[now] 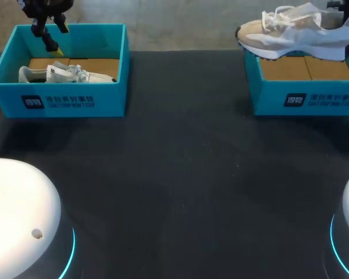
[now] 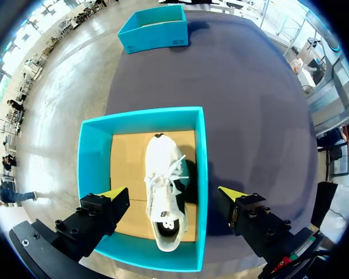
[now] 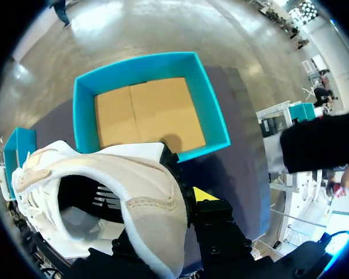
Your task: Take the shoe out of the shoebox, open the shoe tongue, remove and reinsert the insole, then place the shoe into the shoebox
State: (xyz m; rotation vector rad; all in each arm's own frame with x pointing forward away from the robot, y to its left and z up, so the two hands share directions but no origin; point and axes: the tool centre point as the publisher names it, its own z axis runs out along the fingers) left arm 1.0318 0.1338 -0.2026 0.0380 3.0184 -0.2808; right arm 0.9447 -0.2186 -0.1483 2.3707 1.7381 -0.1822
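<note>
Two arms: released left pincer [image 2: 173, 195] hangs over white laced sneaker [image 2: 161, 168] lying 9-to-3 in teal cardboard shoebox [image 2: 93, 174]; right pincer [image 3: 181, 192] grasps beige sneaker [image 3: 104, 168].

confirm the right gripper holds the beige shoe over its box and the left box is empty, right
No: the left box is not empty; a white shoe lies in it, as the left wrist view shows. The right gripper does hold the beige shoe over the right box.
</note>
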